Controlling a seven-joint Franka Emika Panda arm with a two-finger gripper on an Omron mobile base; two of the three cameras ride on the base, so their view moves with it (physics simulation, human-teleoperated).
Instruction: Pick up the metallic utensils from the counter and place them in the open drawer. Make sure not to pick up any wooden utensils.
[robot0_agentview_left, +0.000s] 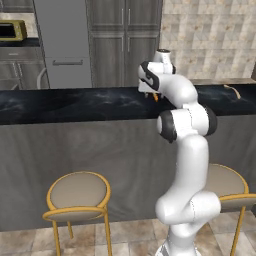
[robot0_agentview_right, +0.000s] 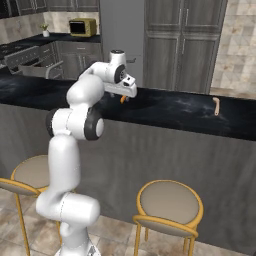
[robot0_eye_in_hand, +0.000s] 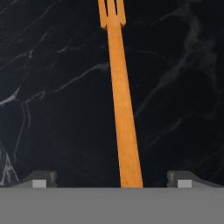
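Counter (robot0_agentview_left: 75, 105): black marbled top, bare along its long left stretch; open passage above it. Gripper (robot0_eye_in_hand: 111, 179) stands low over the slab, jaws wide apart. Orange utensil (robot0_eye_in_hand: 120, 100) lies flat between the two fingertips (robot0_eye_in_hand: 41, 179), apart from each, with bare slab on both sides of its handle. Wooden utensil (robot0_agentview_right: 216, 106) lies well apart towards the right end of the counter, clear of the gripper. Two stools (robot0_agentview_left: 77, 197) stand against the grey panel front below the counter edge, taking up the floor there
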